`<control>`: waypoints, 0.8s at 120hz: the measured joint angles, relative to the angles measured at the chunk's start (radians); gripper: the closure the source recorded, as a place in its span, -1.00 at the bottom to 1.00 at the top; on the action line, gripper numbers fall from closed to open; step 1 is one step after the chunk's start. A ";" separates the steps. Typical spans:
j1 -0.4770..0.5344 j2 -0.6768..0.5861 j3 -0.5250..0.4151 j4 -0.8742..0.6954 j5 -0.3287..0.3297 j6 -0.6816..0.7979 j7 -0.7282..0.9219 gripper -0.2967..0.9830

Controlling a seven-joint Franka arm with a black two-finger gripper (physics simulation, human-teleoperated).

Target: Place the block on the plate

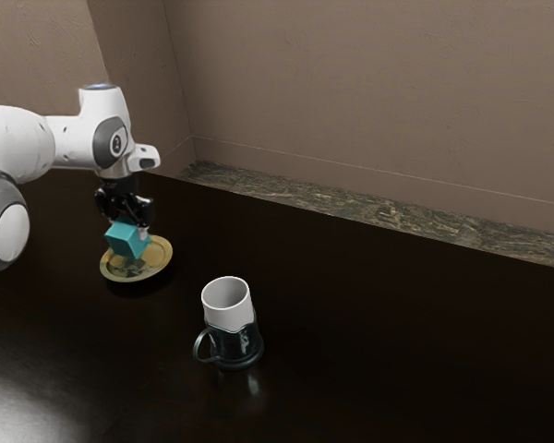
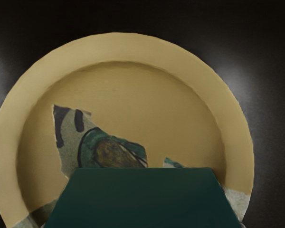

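Block [image 1: 124,241], dark table [image 1: 397,332], brown walls [image 1: 351,92]

ok so the block [image 1: 123,242] at the black hand [image 1: 132,229] is teal, and the plate [image 2: 121,46] under the hand is yellowish tan with patches of green, grey and brown plus dark strokes. Surface [image 1: 379,323] is near-black. Mug [image 1: 229,318] well apart from the hand goes white up top, dark below, and the wall [image 1: 369,92] is plain brown

I'm standing in some plain room — home or office, I can't tell — with brown walls [image 1: 369,92], marbled floor [image 1: 379,211], dark glossy table [image 1: 397,341].
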 joint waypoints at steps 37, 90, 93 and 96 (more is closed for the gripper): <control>0.025 0.082 0.002 0.073 -0.024 -0.028 0.001 -0.19; -0.150 -0.323 -0.045 -0.068 -0.003 -0.162 -0.018 -0.49; -0.199 -0.372 -0.047 -0.074 0.006 -0.186 -0.028 -0.50; -0.250 -0.422 -0.051 -0.080 0.017 -0.212 -0.038 -0.50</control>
